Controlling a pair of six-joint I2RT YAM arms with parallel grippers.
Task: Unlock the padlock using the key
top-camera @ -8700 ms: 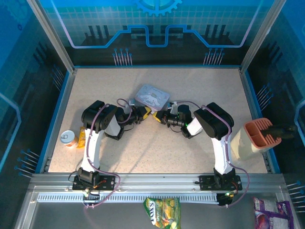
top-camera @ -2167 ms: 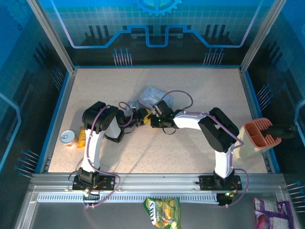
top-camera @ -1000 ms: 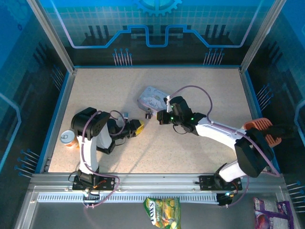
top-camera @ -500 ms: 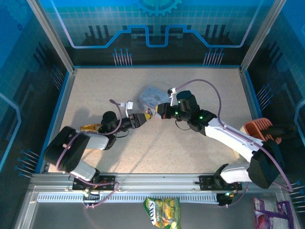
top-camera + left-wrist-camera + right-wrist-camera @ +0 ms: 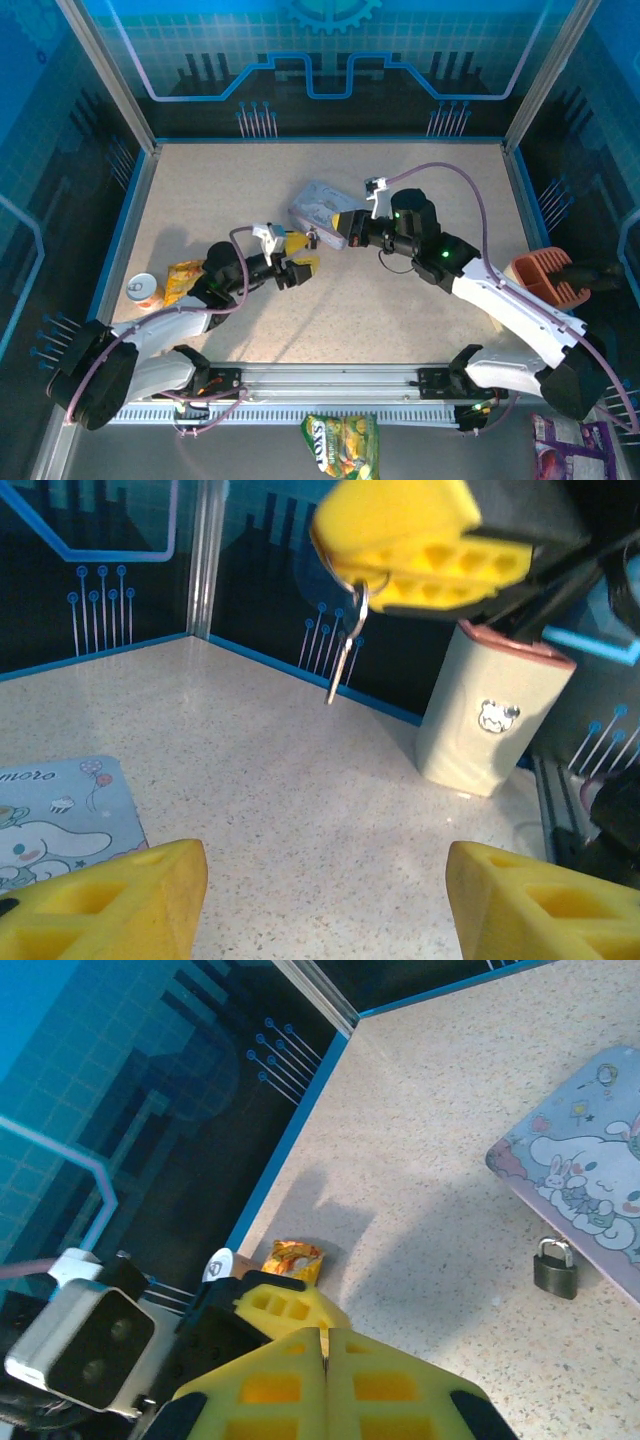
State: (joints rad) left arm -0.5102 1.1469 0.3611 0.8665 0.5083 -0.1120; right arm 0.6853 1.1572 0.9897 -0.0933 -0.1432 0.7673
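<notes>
**Yellow right gripper (image 5: 326, 1340) clamped on the key (image 5: 343, 660)**

Key dangles by its ring. In the right wrist view the padlock (image 5: 555, 1268) lies right of and above the fingertips, shackle pointing at the cartoon tin (image 5: 590, 1190) just beside it. Left gripper (image 5: 325, 875) gapes empty nearby. Tin crowds the approach, I reckon.

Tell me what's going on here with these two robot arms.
The right hand is shut, holding the key by its ring so it dangles. The left hand is open and empty, facing it. The padlock lies on the table beside the cartoon tin, with neither hand on it.
</notes>
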